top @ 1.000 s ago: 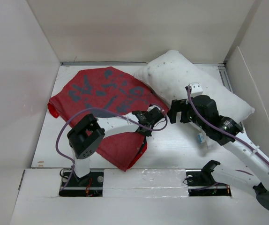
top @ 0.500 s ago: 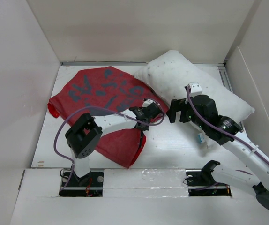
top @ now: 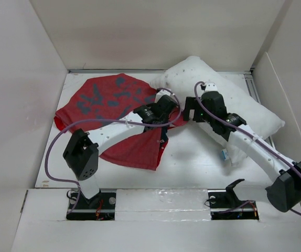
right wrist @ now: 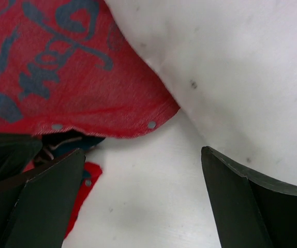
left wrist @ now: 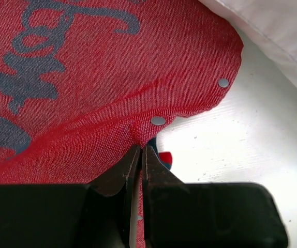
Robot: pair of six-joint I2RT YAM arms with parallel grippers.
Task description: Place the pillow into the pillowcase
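Pinching the hem of the pillowcase (left wrist: pixel 86 77) in the clenched left gripper (left wrist: pixel 139 151), likely to lift 1 layer open, with the right gripper (right wrist: pixel 140 173) splayed empty beside the pillow (right wrist: pixel 231 67).

The pillowcase (top: pixel 114 105) lies spread over the left half of the table (top: pixel 192 168). The pillow (top: pixel 192 79) lies right of it, farther back, touching its right corner.

A white table (top: pixel 192 160) is enclosed by plain off-white panels. A back wall (top: pixel 161 31) is set along its far edge, with a left wall (top: pixel 14 105) and a right wall (top: pixel 292 94) along its sides. A thin metal strip (top: pixel 103 70) is seen at the far edge. Everything is evenly, softly lit.
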